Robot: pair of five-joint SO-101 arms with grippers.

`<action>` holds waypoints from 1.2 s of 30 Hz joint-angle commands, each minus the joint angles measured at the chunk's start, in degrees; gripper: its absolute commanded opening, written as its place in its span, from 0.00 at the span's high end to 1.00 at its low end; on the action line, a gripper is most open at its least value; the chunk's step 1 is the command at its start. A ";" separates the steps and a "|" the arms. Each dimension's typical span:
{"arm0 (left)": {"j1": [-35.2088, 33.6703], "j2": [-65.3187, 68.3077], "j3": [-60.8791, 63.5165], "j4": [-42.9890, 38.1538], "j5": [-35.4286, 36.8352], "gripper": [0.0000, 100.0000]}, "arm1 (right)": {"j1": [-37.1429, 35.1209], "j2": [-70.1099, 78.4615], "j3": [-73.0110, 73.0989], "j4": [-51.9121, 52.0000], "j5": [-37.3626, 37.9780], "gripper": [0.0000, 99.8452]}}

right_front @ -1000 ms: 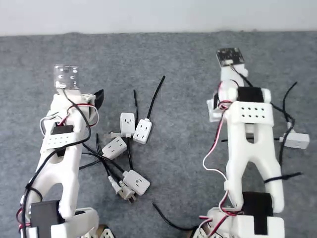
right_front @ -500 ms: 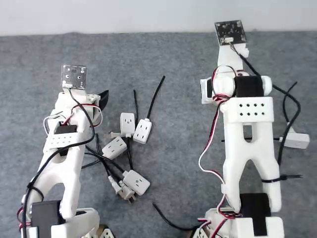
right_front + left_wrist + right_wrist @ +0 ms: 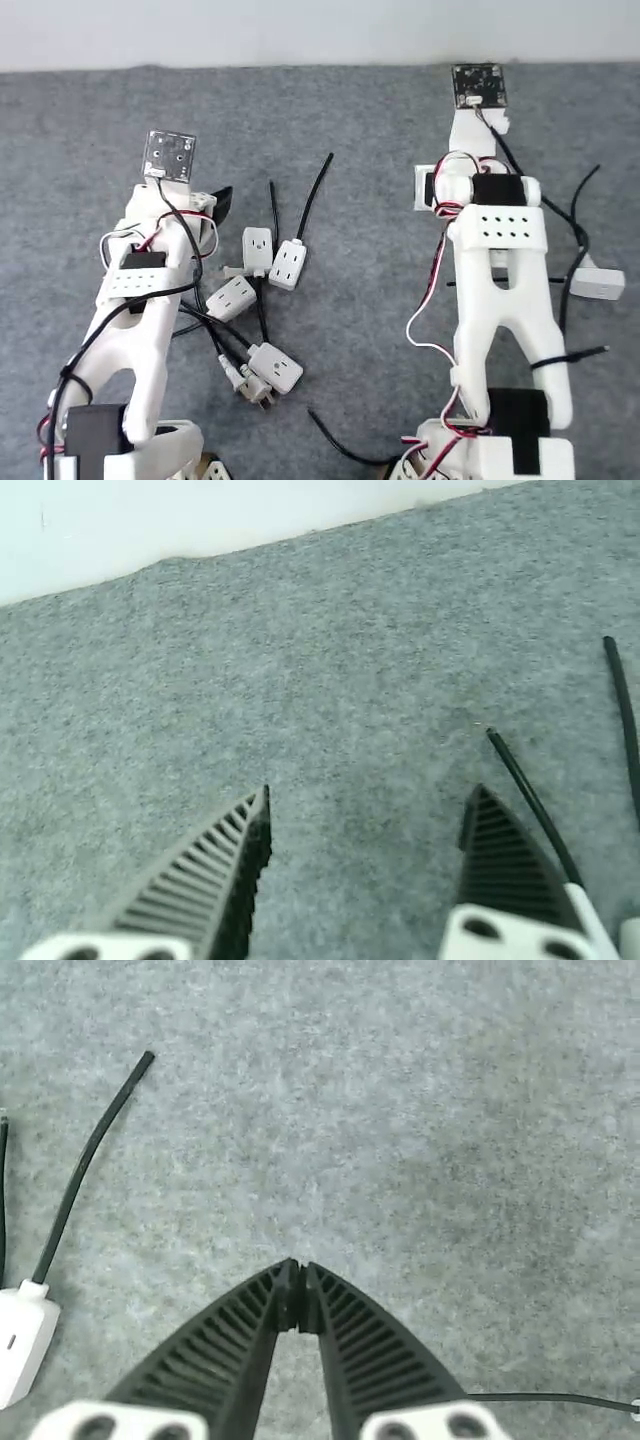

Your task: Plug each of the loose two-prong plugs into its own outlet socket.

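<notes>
Left arm (image 3: 135, 320): white printed-plastic links, black servo blocks, red/white/black wire loops. It is stretched forward from its base at the near edge and leans slightly inward. A bare wrist camera board (image 3: 167, 156) sits at its far end.

Left gripper (image 3: 371, 795): two black ribbed pointed fingers (image 3: 215, 870) spread wide apart, tips level. In the high view one black fingertip pokes out on the inner side of the wrist.

Right arm (image 3: 500, 240): same build, extended nearly straight ahead and reaching farther out than the left. Its own camera board (image 3: 478, 85) is at the tip.

Right gripper (image 3: 297, 1270): black ribbed fingers (image 3: 230, 1345) pressed together tip to tip, forming a narrow V.
</notes>
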 commanded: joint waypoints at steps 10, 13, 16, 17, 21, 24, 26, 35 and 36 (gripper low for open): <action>-0.18 -12.75 3.47 2.11 -0.62 0.98 | 0.31 -2.07 -0.35 -1.10 -0.35 0.85; 0.09 -16.79 5.93 2.11 -0.62 0.98 | 0.40 -2.07 -0.35 -1.10 -0.35 0.70; 0.18 -20.31 7.52 2.11 -0.62 0.98 | 0.40 -2.42 -0.35 -0.92 -0.35 0.62; 0.09 -21.80 7.87 2.29 -0.62 0.98 | 0.48 -2.59 -0.53 -0.75 -0.35 0.62; -0.09 -30.95 9.36 5.36 -0.79 0.98 | 0.31 -7.78 -0.26 -0.40 -0.35 0.64; 0.18 -41.41 9.27 12.22 -0.79 0.98 | -0.40 -15.96 0.97 2.24 -0.70 0.66; 0.09 -49.49 9.63 16.18 -0.88 0.98 | -2.51 -22.73 4.22 3.38 -0.62 0.66; 3.25 -83.08 16.48 28.84 -0.97 0.98 | -9.27 -60.70 34.29 -6.02 6.24 0.66; 3.25 -86.07 17.36 29.19 -0.97 0.98 | -9.45 -65.19 37.19 -7.16 6.42 0.66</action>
